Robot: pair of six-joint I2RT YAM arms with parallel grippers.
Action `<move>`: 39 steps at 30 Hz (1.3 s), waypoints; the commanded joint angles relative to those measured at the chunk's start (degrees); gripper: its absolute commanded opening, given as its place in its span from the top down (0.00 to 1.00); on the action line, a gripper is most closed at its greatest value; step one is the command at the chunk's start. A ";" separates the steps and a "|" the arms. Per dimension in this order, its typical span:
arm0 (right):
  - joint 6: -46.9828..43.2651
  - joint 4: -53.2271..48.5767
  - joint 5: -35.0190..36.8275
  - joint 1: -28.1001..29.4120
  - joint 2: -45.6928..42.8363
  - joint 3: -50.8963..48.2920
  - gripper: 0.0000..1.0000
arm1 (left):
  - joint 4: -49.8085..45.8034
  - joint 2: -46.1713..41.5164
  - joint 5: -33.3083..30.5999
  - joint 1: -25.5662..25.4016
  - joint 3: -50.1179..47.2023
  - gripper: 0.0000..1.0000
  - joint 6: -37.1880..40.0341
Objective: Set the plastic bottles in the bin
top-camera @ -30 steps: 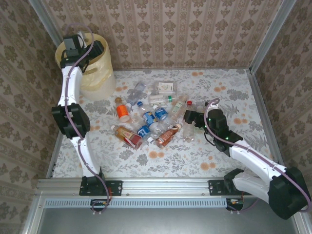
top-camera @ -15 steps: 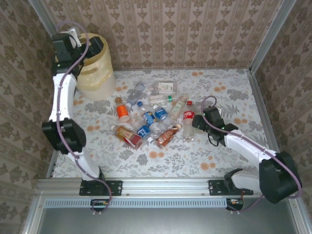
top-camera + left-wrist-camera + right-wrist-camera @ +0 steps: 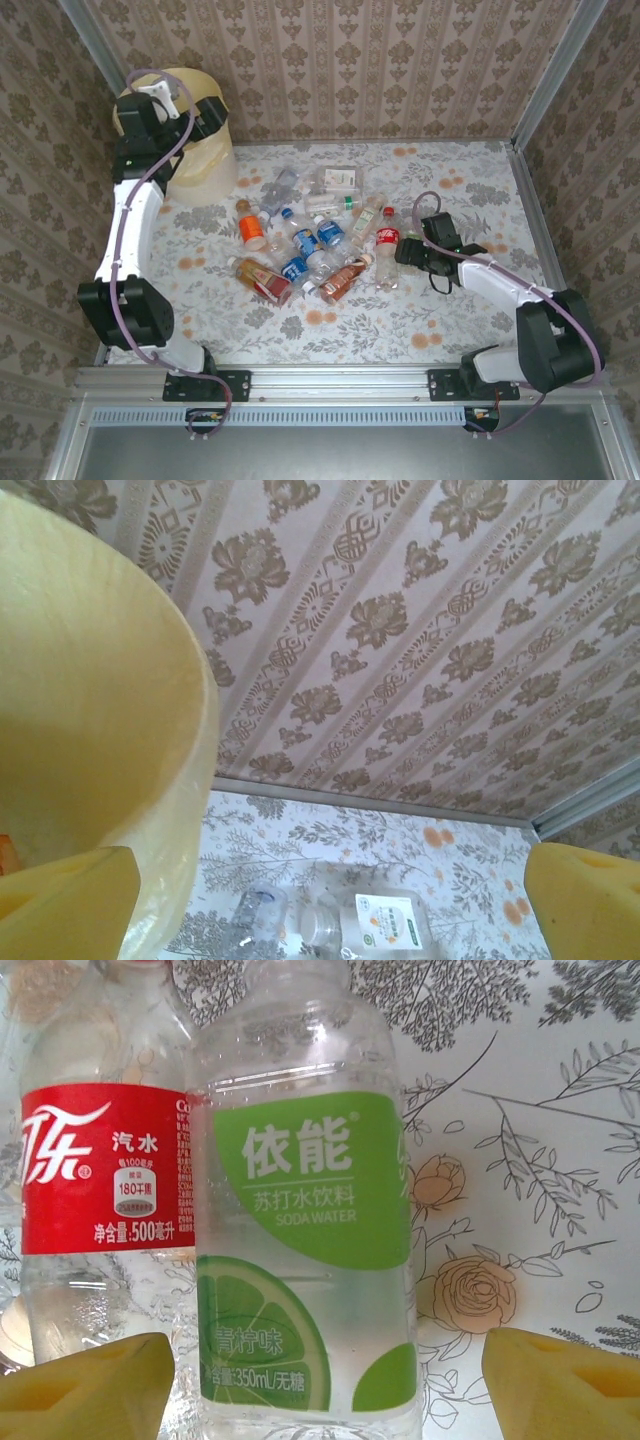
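The pale yellow bin [image 3: 185, 150] stands in the far left corner, and its wall [image 3: 90, 730] is close up in the left wrist view. My left gripper [image 3: 208, 112] hangs at the bin's right rim, open [image 3: 325, 910] with nothing between its fingers. Several plastic bottles [image 3: 310, 245] lie heaped mid-table. My right gripper [image 3: 403, 250] sits low at the heap's right end beside a red-labelled bottle [image 3: 388, 240]. A green-labelled bottle [image 3: 300, 1260] lies between its fingers [image 3: 85, 1385]. The right gripper [image 3: 320, 1390] is still open, with a gap at the right finger. The red-labelled bottle [image 3: 100, 1180] lies alongside.
A squarish bottle with a white label [image 3: 385, 920] and a clear one [image 3: 255, 915] lie on the flowered table below the left gripper. Patterned walls close in the table on three sides, with a metal rail [image 3: 330, 382] at the near edge.
The left gripper's jaws have opened wide at the bin and the arm has shifted there. The right gripper has dropped in beside the red-labelled bottle and its jaws have narrowed around the green-labelled one.
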 commanded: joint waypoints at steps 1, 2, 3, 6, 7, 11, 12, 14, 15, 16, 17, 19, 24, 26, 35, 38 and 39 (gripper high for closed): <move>-1.55 -2.07 -1.02 -0.27 1.87 1.94 0.16 | 1.73 -2.58 0.45 -0.62 -0.73 0.00 -0.22; -1.02 -3.25 0.57 -0.30 2.00 2.54 0.15 | 1.46 -2.68 0.44 -0.76 -0.74 0.00 -0.11; -0.62 -4.38 1.99 -0.30 3.95 3.16 0.14 | 1.15 -2.61 0.41 -0.82 -0.69 0.00 0.11; -0.54 -6.94 4.61 -0.28 6.05 4.74 0.14 | 0.53 -2.61 0.23 -1.06 -0.40 0.00 0.39; -0.59 -7.37 4.93 -0.30 6.74 5.21 0.15 | 0.42 -2.55 0.24 -1.14 -0.30 0.00 0.39; -0.31 -7.82 6.19 -0.33 8.51 5.96 0.19 | -0.28 -2.18 0.35 -1.53 0.33 0.00 0.75; -0.58 -7.34 6.04 -0.32 8.59 5.93 0.20 | -0.43 -2.11 0.35 -1.63 0.42 0.00 0.90; -1.99 -5.64 4.48 -0.33 8.85 5.67 0.22 | -1.11 -1.80 0.35 -1.73 0.92 0.00 0.99; -2.58 -4.84 3.66 -0.32 8.88 5.50 0.23 | -1.46 -1.67 0.34 -1.87 1.09 0.00 0.93; -3.19 -4.12 3.18 -0.30 8.93 5.45 0.23 | -1.86 -1.46 0.43 -1.92 1.37 0.00 0.98; -3.60 -3.69 3.00 -0.31 9.31 5.40 0.23 | -2.13 -1.39 0.35 -2.15 1.47 0.00 0.87; -3.85 -3.48 3.32 -0.25 9.95 5.75 0.24 | -2.61 -1.06 0.26 -2.49 1.70 0.00 0.59; -3.91 -3.21 4.36 -0.31 11.40 5.91 0.26 | -3.12 -0.63 -0.73 -3.79 1.72 0.00 0.06; -3.83 -3.19 5.16 -0.25 11.24 5.58 0.30 | -3.13 -0.63 -1.31 -4.42 1.68 0.00 -0.49; -3.21 0.03 9.15 -0.31 2.93 1.31 0.47 | -5.15 1.25 -2.15 -9.42 2.50 0.00 -1.14; -3.54 4.54 7.39 -0.18 -2.30 -1.11 0.52 | -4.45 2.63 -2.41 -11.70 2.10 0.00 -2.10; -3.39 6.13 6.96 -0.20 -3.48 -1.82 0.53 | -4.31 3.29 -2.25 -12.44 2.21 0.00 -2.31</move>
